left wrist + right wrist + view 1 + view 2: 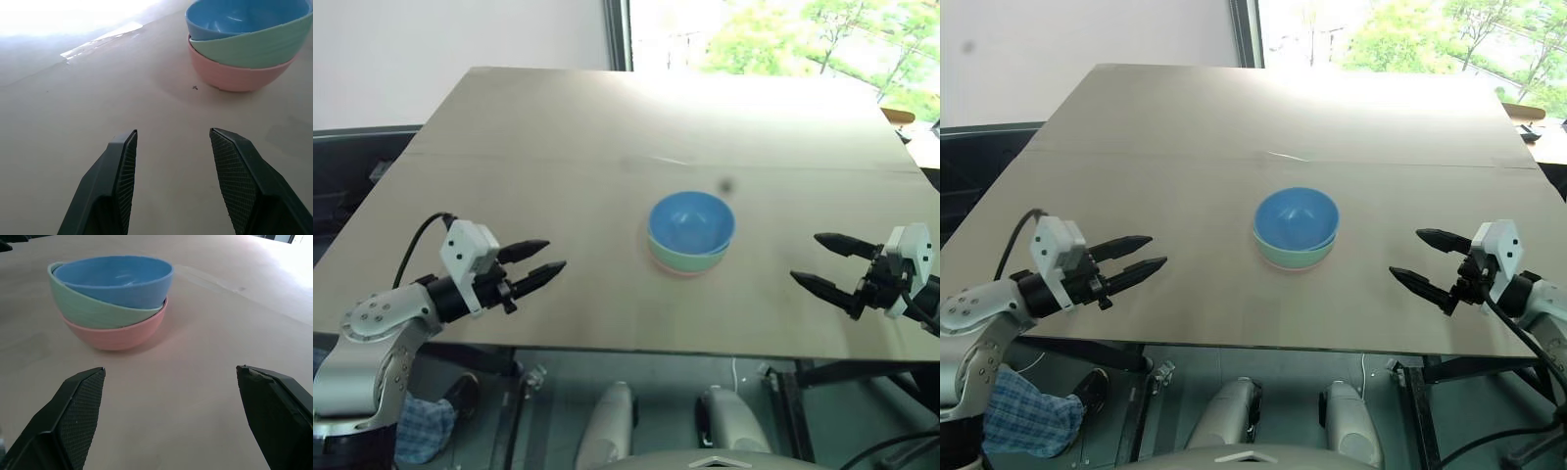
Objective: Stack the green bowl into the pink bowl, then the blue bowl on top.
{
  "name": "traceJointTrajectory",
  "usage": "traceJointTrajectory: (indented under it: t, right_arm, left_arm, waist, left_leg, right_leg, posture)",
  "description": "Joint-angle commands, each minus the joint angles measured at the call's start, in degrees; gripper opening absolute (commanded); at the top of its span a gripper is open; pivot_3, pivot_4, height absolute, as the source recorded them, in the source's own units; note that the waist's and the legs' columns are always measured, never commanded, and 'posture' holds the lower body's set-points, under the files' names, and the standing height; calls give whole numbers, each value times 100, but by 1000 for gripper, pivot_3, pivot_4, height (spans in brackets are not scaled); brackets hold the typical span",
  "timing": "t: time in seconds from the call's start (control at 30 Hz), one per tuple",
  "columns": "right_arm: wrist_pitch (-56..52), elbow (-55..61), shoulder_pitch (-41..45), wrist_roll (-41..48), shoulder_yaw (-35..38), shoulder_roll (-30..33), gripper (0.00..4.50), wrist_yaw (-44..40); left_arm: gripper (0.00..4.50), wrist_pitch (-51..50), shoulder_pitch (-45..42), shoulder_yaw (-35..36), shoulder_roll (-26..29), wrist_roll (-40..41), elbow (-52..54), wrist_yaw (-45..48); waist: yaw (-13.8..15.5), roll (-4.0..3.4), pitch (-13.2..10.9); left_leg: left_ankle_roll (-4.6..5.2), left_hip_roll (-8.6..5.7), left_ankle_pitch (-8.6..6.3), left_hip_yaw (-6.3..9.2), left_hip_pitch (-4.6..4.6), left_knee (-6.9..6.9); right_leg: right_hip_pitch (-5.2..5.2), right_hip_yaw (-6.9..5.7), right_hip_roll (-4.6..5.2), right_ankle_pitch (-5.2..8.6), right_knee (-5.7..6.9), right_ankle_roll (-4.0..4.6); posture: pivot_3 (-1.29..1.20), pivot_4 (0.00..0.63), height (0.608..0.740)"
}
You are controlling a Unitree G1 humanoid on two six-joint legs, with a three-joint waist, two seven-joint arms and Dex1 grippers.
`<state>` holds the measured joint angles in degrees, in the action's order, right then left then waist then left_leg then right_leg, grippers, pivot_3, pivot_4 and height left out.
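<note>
I see the blue bowl nested in the green bowl, which sits in the pink bowl mid-table. My left claw is left of the stack, partly spread and empty; my right claw is right of it, wide and empty.

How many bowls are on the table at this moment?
3, all nested in one stack near the middle of the table: the pink bowl at the bottom, the green bowl inside it, the blue bowl on top, sitting slightly tilted.
</note>
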<state>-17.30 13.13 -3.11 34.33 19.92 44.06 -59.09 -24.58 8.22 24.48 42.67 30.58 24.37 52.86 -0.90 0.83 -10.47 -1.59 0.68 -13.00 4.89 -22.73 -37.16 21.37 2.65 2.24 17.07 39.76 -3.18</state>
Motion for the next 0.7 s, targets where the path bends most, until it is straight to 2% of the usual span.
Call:
traceJointTrajectory:
  t: [0.03,0.17,0.43,0.7]
  right_arm:
    - [309,-324,129,54,322,146,4500,-320]
    - [633,-722,204,49,378,107,4500,-635]
    - [1282,-1121,245,-79,364,202,4500,-1229]
    - [1260,-959,230,84,496,122,4500,-1166]
  left_arm:
    - [2508,382,710,541,-120,-101,338,-6]
    - [2508,847,859,565,-89,-333,151,-1]
    - [2508,1021,620,552,61,-213,-272,199]
    - [2508,1206,269,367,118,-245,-473,407]
  waist:
    - [-39,-1,1]
    - [-2,1,2]
    - [4,-4,5]
    - [-2,-4,5]
  left_leg:
    - [0,0,0,-7,1,3]
    - [0,5,0,-11,2,9]
    - [1,5,-1,-14,0,9]
    - [0,5,-1,-16,0,11]
  right_leg:
    - [3,8,0,0,0,0]
    - [7,11,-5,0,-2,1]
    - [7,14,-6,0,-6,0]
    - [8,15,-6,0,-6,0]
  posture:
    - [0,150,740]
    - [0,150,740]
    - [0,150,740]
    - [0,150,740]
